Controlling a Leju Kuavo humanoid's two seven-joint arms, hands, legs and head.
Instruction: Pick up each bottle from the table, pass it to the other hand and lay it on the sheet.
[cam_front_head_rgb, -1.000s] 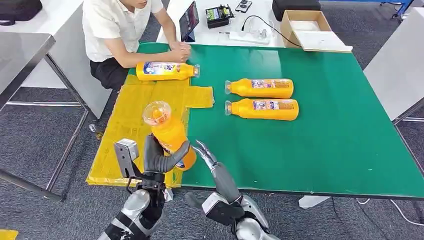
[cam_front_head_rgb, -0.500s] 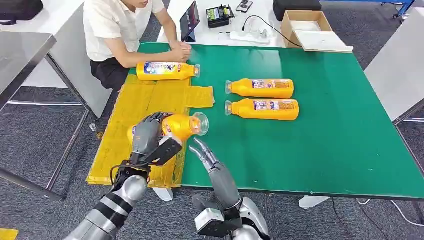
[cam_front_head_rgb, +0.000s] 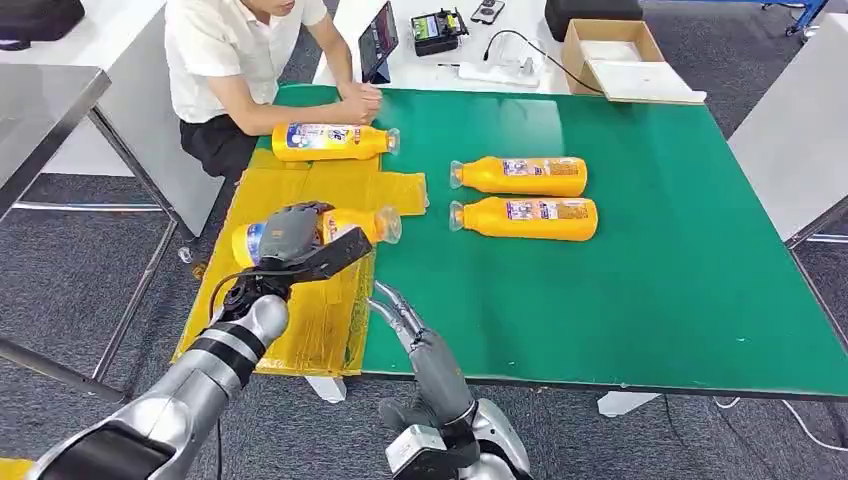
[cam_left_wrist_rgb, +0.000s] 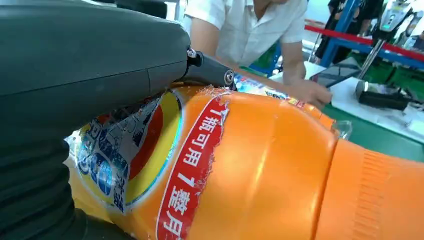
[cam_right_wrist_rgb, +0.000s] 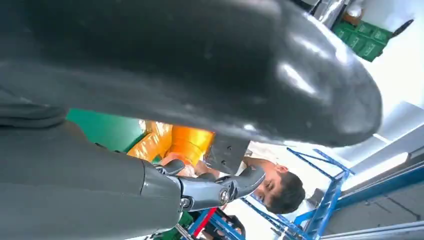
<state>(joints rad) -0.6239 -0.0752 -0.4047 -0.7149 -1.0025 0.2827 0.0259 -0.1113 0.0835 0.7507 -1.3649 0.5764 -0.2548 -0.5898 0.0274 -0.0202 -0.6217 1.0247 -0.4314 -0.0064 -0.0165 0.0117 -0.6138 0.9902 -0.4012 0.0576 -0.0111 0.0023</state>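
**Ana:** On the left side of the green desk (cam_front_head_rgb: 650, 300), what is there?

**Ben:** A yellow sheet (cam_front_head_rgb: 290, 310) covers that end of the desk. The robot's left hand (cam_front_head_rgb: 290, 240) grips an orange bottle (cam_front_head_rgb: 345, 226) over the sheet, fingers wrapped round its labelled body. From the left wrist view the bottle (cam_left_wrist_rgb: 260, 170) is plainly inside that grasp. Whether it touches the sheet, I cannot tell.

**Ana:** Which way does the bottle lie?

**Ben:** Its long axis runs across the desk, cap end pointing right, towards the green surface, and base end towards the desk's left edge. It looks close to level, so I judge the coming move is simply lowering and letting go.

**Ana:** And further right?

**Ben:** The right hand (cam_front_head_rgb: 395, 312) hovers at the near edge of the desk, just right of the sheet, fingers spread and holding nothing. One more orange bottle (cam_front_head_rgb: 335, 141) lies at the sheet's far end, by a seated person (cam_front_head_rgb: 240, 70). Two bottles (cam_front_head_rgb: 520, 176) (cam_front_head_rgb: 525, 218) lie side by side on the green, nearer the right hand than the left.
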